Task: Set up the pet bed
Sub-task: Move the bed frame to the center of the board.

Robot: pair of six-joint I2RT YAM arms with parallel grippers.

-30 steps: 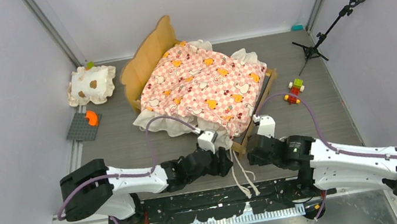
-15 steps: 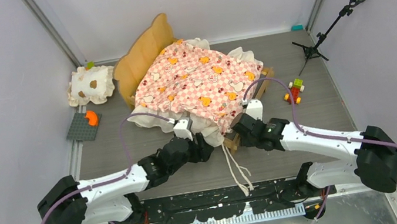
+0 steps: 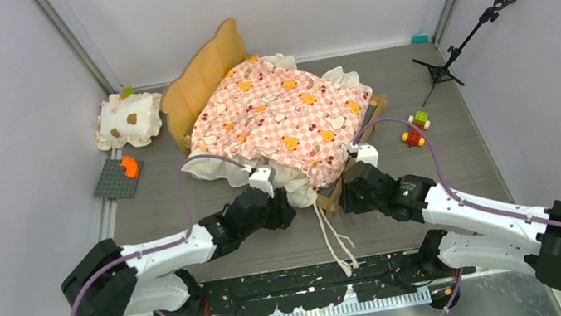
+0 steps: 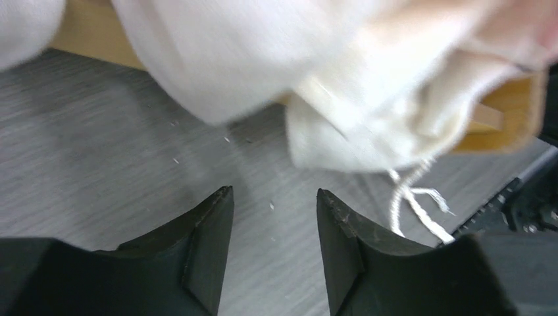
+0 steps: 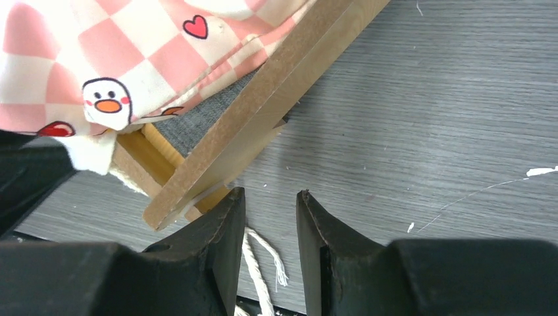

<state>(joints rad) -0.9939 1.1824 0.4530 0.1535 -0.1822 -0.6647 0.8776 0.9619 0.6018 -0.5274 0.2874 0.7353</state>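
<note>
Pet bed sits mid-table, just far of both grippers. Long axis diagonal: headboard far-left, foot end near-right, near foot corner pointing between my two arms. Left gripper below overhanging cream ruffle, jaws apart, nothing in them. Right gripper just beside wood frame corner, jaws narrowly apart, empty. I judge right nearer frame, left nearer fabric. White cord trails toward near edge. Ruffle spills off near-left side, so I judge straightening unfinished.

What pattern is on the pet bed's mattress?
The mattress is pink-and-white checked with orange animals; top external view shows it best.
</note>
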